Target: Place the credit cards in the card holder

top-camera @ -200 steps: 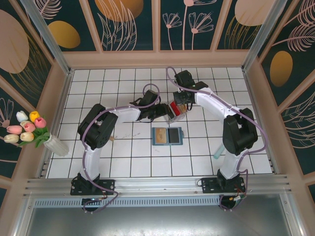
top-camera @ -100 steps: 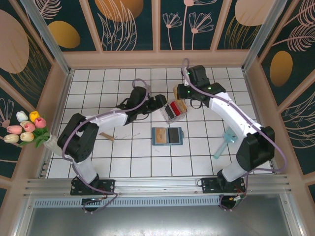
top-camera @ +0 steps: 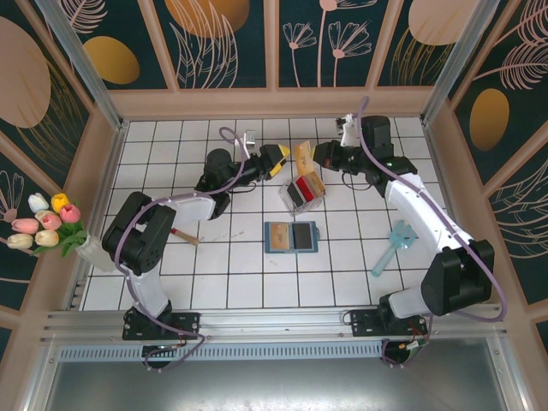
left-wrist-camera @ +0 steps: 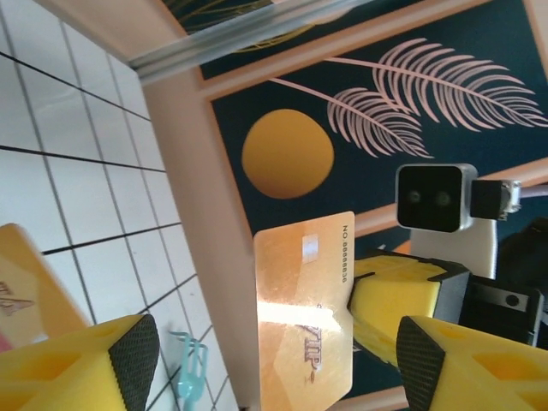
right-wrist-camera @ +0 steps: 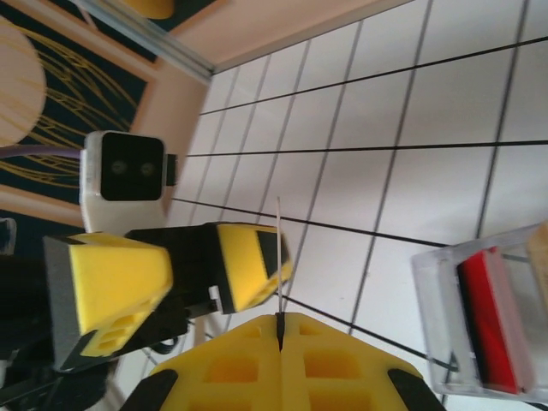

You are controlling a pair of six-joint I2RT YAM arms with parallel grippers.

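Observation:
My right gripper is shut on a tan credit card and holds it upright above the far tiles; the right wrist view catches this card edge-on. My left gripper faces it with jaws open. The card stands between and just ahead of its fingertips, touching neither. A red card, a black one and another tan one stand in a clear rack. The teal card holder lies open and flat on the tiles, nearer than the rack.
A teal plastic spatula lies on the right tiles. A small brown stick lies at the left. A vase of tulips stands by the left wall. Wooden walls ring the tiled floor.
My right gripper has lifted the tan card away from the rack and swung toward the back. The left gripper has left the rack, opened wider and turned to face the card.

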